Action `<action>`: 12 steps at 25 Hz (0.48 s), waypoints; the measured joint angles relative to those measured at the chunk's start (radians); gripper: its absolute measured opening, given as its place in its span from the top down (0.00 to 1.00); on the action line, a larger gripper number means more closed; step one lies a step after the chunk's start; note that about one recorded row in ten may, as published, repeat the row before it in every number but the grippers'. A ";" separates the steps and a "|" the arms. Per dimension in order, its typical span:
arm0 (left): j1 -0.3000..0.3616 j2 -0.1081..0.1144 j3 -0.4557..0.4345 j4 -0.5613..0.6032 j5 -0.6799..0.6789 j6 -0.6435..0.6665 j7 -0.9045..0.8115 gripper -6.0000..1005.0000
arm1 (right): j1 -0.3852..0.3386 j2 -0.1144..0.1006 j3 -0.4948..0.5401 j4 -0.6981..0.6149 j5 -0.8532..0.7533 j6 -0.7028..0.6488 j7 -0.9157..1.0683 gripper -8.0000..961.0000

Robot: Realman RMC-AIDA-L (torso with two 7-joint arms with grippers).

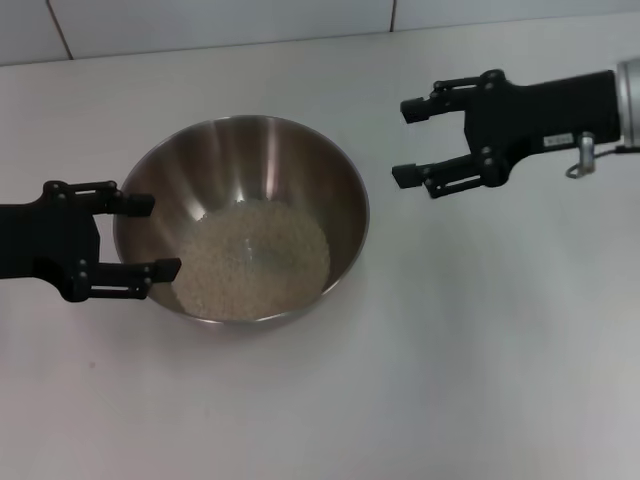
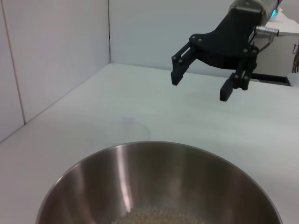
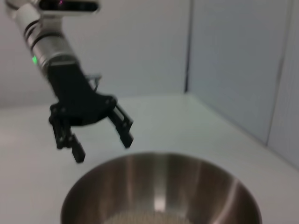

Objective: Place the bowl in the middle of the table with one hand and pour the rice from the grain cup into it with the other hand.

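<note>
White table (image 1: 480, 380) bears the bowl (image 1: 300, 160) of rice (image 1: 255, 260), its rim beneath the left gripper (image 1: 150, 236)'s wide, empty jaws; right gripper (image 1: 410, 140), spread and empty, hovers apart, pouring apparently done.

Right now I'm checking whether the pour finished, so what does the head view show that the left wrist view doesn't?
Only the head view shows the left hand, open at the bowl's rim, and the full pile of rice inside the bowl. No cup appears. The left wrist view, unlike the head view, shows the wall corner behind the table. Both show the bowl with rice in it and the right hand, open and empty, apart from the bowl.
</note>
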 joint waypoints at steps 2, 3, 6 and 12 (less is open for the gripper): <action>-0.001 -0.001 0.000 0.000 0.010 -0.001 -0.001 0.19 | -0.006 0.004 -0.129 -0.068 0.004 0.033 0.087 0.17; -0.001 -0.001 0.000 0.002 0.010 -0.001 -0.002 0.19 | -0.006 0.004 -0.159 -0.076 0.006 0.042 0.108 0.17; -0.001 -0.001 0.000 0.006 0.010 -0.001 -0.002 0.19 | -0.002 0.003 -0.200 -0.078 0.005 0.059 0.135 0.17; 0.005 -0.001 -0.007 0.020 0.013 -0.005 -0.005 0.19 | -0.005 0.002 -0.219 -0.077 0.006 0.075 0.144 0.17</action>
